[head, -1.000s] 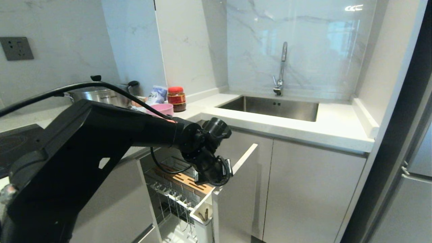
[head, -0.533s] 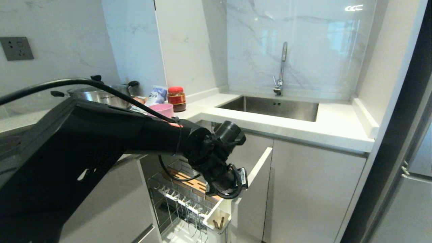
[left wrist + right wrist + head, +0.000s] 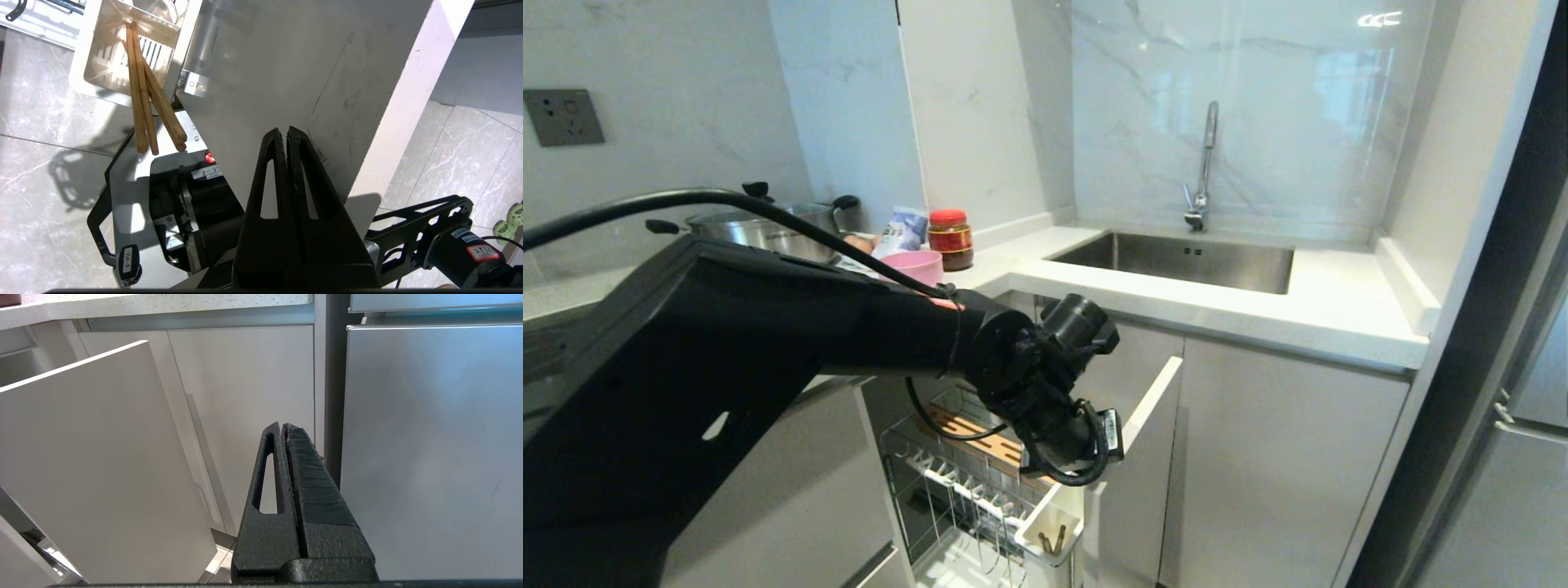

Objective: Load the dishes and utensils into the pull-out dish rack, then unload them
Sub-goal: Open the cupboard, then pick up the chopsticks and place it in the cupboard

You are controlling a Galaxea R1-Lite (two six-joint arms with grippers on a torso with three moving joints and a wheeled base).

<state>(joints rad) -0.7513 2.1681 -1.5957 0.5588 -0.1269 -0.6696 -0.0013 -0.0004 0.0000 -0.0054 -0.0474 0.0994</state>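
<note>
The pull-out dish rack stands drawn out of the lower cabinet, its narrow white front panel towards me. Light wooden chopsticks stand in the rack's white utensil cup, just behind the panel. My left gripper points down along the panel's inner face, shut with nothing between its fingers; I cannot tell whether it touches the panel. The pink bowl sits on the counter behind my left arm. My right gripper hangs parked and shut in front of the cabinet doors.
A lidded steel pot, a bag and a red-lidded jar stand on the counter at the back left. The sink with its faucet lies to the right. A closed cabinet door and a steel fridge flank the rack.
The rack's front panel and utensil cup have slid further out and to the right, and my left wrist moved with them. Most of that happened in the first half second.
</note>
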